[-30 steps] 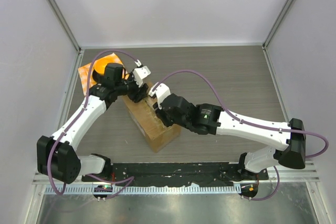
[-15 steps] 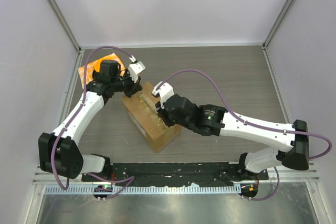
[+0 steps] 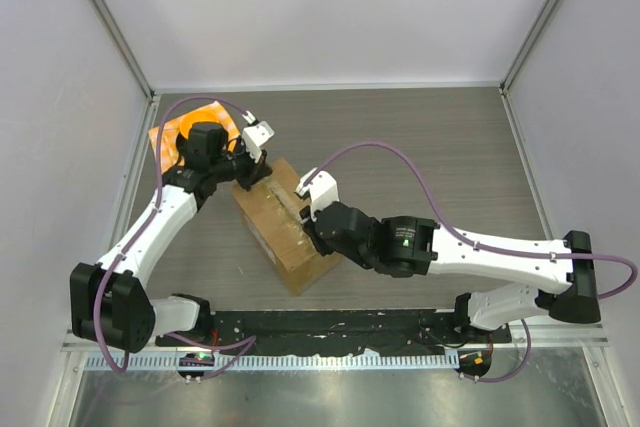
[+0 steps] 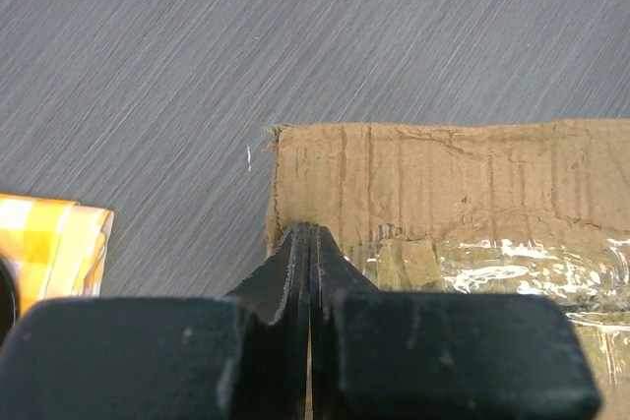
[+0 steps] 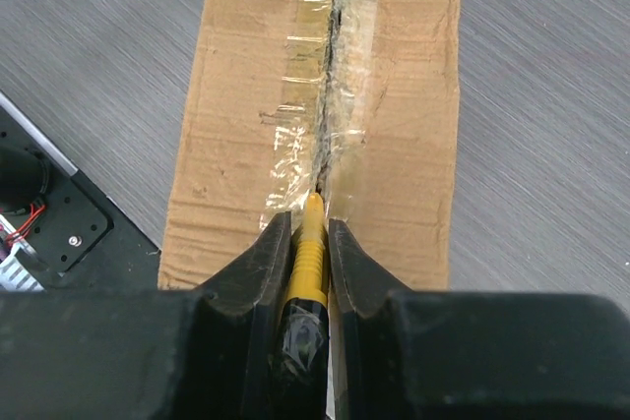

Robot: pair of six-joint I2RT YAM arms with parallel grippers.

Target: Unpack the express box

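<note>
Tape (image 5: 325, 125) runs along the top seam of the express box (image 3: 280, 237), which lies slantwise left of centre in the top view on the grey surface (image 3: 430, 157). At the box's upper-left end the left pincer (image 4: 310, 243) is closed tight, tips at the tape's edge. The right pincer (image 5: 310, 223) grips a yellow tool (image 5: 311, 263) whose tip sits in the split seam. An orange checkered cloth (image 3: 168, 135) lies upper left

The express box (image 3: 272, 235), brown corrugated cardboard, lies flat and skewed on the desk (image 3: 430, 147), flaps down, its clear tape (image 5: 313, 115) wrinkled and split along the top seam.
</note>
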